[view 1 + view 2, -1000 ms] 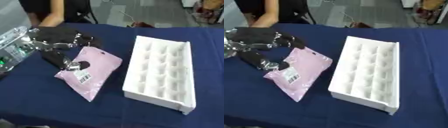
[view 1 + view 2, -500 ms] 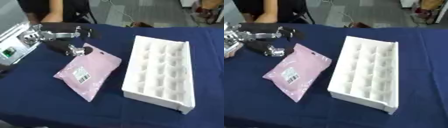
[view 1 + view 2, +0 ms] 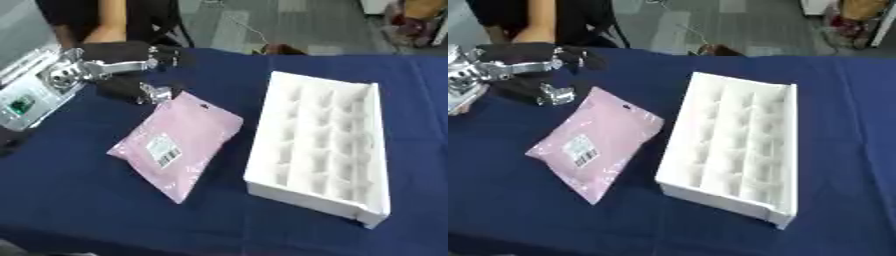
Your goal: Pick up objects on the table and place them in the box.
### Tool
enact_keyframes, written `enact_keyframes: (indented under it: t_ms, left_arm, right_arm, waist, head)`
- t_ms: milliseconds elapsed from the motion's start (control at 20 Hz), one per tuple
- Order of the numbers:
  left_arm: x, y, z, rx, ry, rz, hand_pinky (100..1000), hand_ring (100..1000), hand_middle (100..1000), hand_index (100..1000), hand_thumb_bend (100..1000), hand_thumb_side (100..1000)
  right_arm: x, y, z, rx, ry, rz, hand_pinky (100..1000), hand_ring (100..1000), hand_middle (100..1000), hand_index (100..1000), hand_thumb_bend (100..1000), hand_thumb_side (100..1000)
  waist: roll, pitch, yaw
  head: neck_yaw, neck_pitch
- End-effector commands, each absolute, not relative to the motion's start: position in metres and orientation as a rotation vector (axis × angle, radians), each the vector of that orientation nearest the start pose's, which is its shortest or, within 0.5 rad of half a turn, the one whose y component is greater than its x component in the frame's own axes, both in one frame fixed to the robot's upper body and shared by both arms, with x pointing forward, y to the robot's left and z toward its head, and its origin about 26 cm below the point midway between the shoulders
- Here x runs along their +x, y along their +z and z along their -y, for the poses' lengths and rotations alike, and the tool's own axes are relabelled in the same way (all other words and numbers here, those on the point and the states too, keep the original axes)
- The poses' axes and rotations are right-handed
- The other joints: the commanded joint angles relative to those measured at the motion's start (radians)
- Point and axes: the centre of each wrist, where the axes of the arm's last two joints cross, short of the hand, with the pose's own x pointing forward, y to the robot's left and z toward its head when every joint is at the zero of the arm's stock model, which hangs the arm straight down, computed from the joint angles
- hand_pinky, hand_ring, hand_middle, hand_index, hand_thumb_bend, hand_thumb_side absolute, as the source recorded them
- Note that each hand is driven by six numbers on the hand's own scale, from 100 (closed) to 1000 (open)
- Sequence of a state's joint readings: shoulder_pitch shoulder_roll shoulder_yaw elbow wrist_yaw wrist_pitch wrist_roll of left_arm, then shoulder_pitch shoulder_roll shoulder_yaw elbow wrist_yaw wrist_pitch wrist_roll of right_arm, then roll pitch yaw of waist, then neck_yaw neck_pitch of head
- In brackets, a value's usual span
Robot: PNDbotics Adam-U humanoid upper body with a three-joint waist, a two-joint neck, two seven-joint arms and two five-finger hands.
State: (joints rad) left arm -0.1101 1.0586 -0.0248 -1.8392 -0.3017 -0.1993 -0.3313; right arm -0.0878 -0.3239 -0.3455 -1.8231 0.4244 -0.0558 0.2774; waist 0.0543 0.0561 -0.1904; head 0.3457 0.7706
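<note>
We are seeing the pink pouch (image 3: 175, 144) lying flat at centre-left on the blue counter (image 3: 87, 210), just beside the white compartmented box (image 3: 319, 150) at centre-right. Farther back, upper left, our left hand (image 3: 131, 75) is hovering just above the pouch's top edge, fingers relaxed, gripping nothing. We judge pickup is pending; next calls for closing on the pouch.

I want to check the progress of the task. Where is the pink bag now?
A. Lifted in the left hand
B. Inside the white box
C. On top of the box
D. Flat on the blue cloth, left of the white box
D: the pink bag lies flat on the blue cloth, left of the white box; the left hand is beyond its far corner, not holding it.
</note>
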Motion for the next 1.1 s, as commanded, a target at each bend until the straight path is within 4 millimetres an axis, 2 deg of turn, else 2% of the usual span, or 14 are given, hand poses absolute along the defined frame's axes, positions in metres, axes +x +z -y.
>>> enact_keyframes:
  t_ms: [50, 600, 900, 1050, 1100]
  left_arm:
    - [0.285, 0.229, -0.388, 0.882, -1.492, 1.588, 754, 890, 950, 987, 118, 948]
    - [0.284, 0.225, -0.382, 0.895, -1.522, 1.571, 772, 896, 949, 986, 134, 963]
    - [0.284, 0.22, -0.382, 0.883, -1.61, 1.506, 799, 907, 942, 979, 221, 964]
    - [0.285, 0.219, -0.385, 0.943, -1.724, 1.402, 869, 950, 934, 953, 397, 946]
    - [0.285, 0.218, -0.386, 0.973, -1.765, 1.364, 869, 950, 934, 953, 397, 946]
  right_arm:
    - [0.274, 0.138, 0.386, -0.76, 0.612, 1.746, 590, 687, 802, 937, 100, 690]
    - [0.275, 0.138, 0.385, -0.758, 0.615, 1.748, 589, 686, 802, 937, 100, 691]
    - [0.275, 0.138, 0.385, -0.757, 0.615, 1.749, 589, 686, 802, 937, 100, 692]
    - [0.275, 0.138, 0.385, -0.757, 0.614, 1.751, 589, 686, 802, 937, 100, 693]
    - [0.275, 0.138, 0.385, -0.756, 0.614, 1.751, 589, 686, 802, 937, 100, 693]
  waist:
    - [-0.003, -0.009, 0.0]
    - [-0.003, -0.009, -0.002]
    - [-0.003, -0.007, -0.005]
    - [-0.003, -0.007, -0.006]
    - [-0.003, -0.006, -0.007]
  head:
    - [0.006, -0.001]
    - [0.007, -0.001]
    - [0.008, -0.001]
    - [0.009, -0.001]
    - [0.009, -0.001]
